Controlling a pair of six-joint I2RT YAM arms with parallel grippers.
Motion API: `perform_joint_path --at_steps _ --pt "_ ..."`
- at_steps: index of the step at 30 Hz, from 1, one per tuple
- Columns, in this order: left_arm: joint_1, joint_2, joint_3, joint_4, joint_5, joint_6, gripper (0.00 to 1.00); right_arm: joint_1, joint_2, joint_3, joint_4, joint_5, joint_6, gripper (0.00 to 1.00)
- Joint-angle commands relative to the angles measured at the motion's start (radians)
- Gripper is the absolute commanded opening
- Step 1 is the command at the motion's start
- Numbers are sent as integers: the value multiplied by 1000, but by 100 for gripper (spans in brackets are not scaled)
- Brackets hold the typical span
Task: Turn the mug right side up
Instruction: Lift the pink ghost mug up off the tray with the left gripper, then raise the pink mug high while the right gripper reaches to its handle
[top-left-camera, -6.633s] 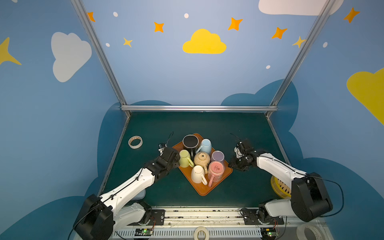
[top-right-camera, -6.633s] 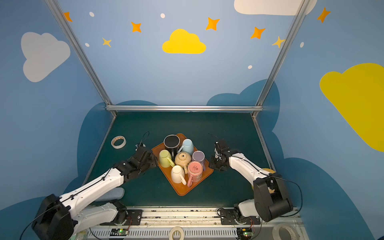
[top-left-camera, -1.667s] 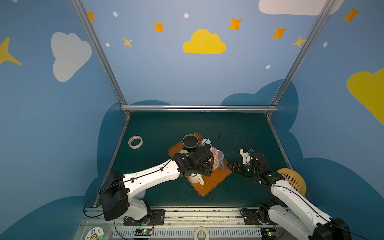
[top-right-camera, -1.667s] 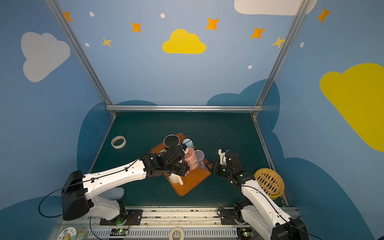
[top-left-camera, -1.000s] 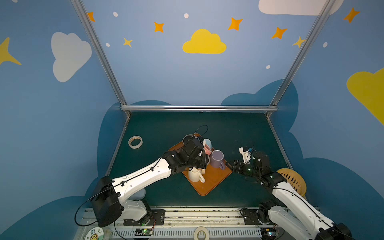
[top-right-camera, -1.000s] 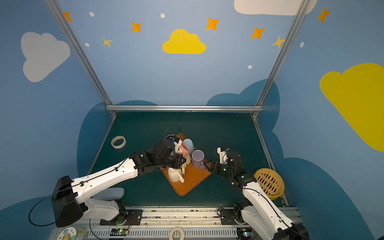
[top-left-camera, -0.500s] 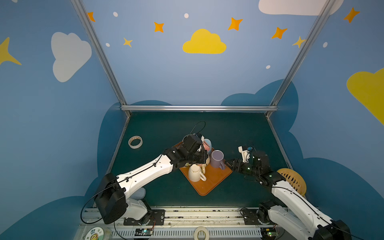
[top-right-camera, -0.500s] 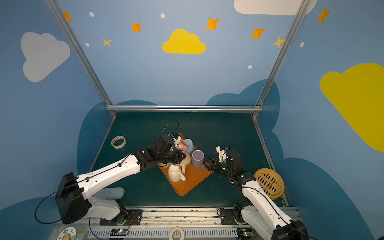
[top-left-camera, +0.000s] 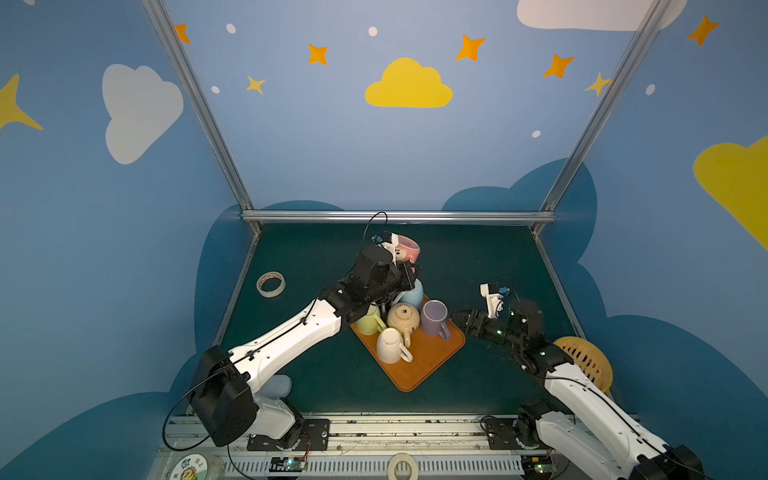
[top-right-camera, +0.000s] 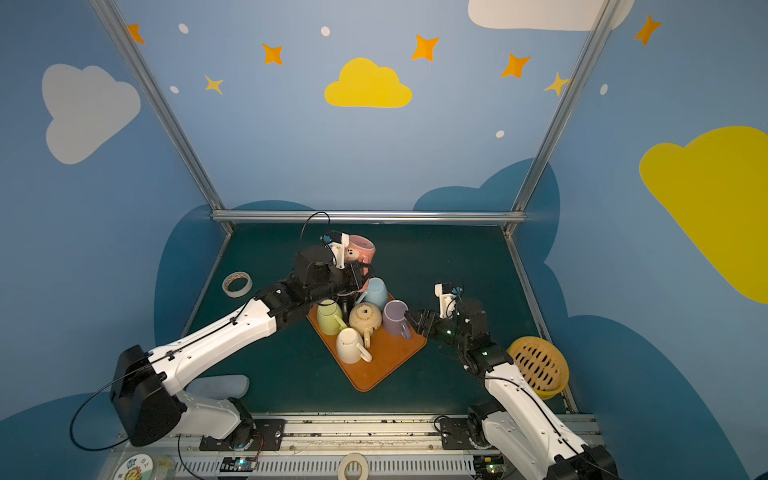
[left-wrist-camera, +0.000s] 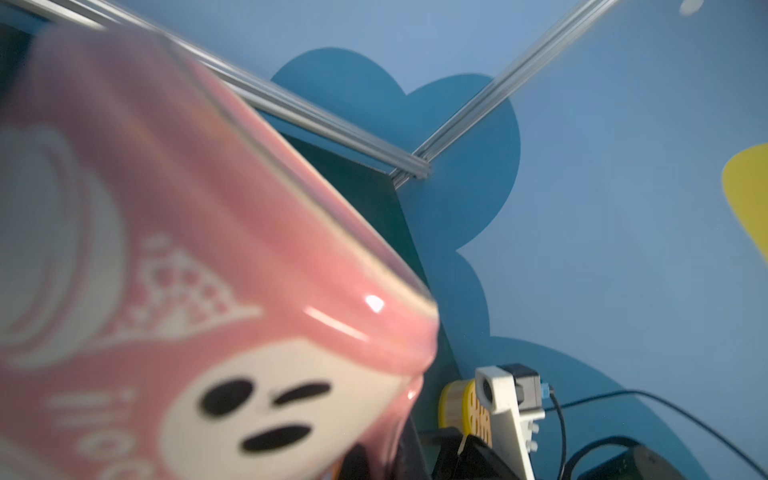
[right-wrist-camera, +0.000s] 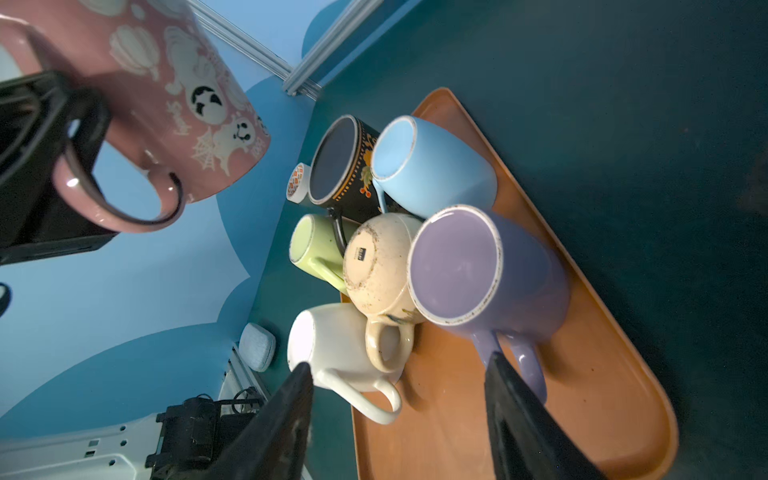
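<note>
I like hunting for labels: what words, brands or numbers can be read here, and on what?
Nothing reads clearly enough to quote.
Pink ghost-print ceramic mug: white lettering, too blurred to read.
Cream round ceramic mug, upturned base: small dark stamp, too small to read.
Round cartoon sticker by the front rail: two characters, too small to read.

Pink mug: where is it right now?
In a top view the pink mug hangs in the air mid-scene, its handle in the left gripper, above the light blue mug at the far end of the orange tray.
</note>
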Motion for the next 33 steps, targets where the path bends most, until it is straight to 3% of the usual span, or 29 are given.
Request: perform_joint_path --at_steps 1,5,8,12,17,22,33 --pt "32 21 69 223 -41 -82 4 13 -2 53 113 21 -34 57" --pt "40 66 132 246 -30 -116 4 13 101 127 188 -12 31 41" --pt "43 88 166 248 -47 -136 4 30 179 186 288 -45 70 40" --pt "55 113 214 206 -107 -179 4 90 223 280 300 16 -46 41" --pt "68 154 313 115 -132 -213 4 119 344 396 331 5 -112 30" --pt "87 194 384 64 -138 -250 4 150 431 467 381 2 -143 32" --pt "127 288 486 55 -45 -315 4 177 576 625 427 9 -159 33"
